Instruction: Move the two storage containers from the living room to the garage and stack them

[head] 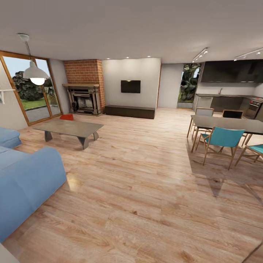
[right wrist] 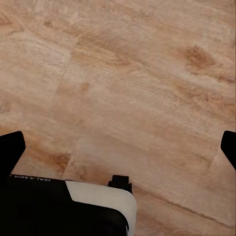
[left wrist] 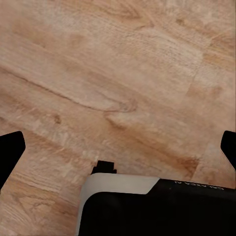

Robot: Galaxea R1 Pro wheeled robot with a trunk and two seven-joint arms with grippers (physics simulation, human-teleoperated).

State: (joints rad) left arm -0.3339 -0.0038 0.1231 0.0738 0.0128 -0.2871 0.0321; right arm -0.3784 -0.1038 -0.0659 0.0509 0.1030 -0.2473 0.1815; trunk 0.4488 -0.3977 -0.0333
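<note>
Wooden planks cover the floor (head: 146,190) of the living room, pale and warm, running all the way to the far wall. A blue sofa (head: 25,175) sits at the near left edge of the floor. On the right stands a dark dining table (head: 226,124) with teal chairs (head: 221,140) around it. Far back is a brick fireplace (head: 84,87), and next to it a black TV (head: 130,86) hangs over a long dark cabinet (head: 129,111). A low grey coffee table (head: 69,128) stands near the sofa. At its far left corner peeks one small orange-red storage container (head: 67,117) — I cannot tell if it rests on the table or behind it. A white lamp (head: 34,73) hangs above.

Both wrist views look down at the planks. The left gripper (left wrist: 118,147) is spread wide and holds nothing — the right gripper (right wrist: 118,147) is wide and empty too.
</note>
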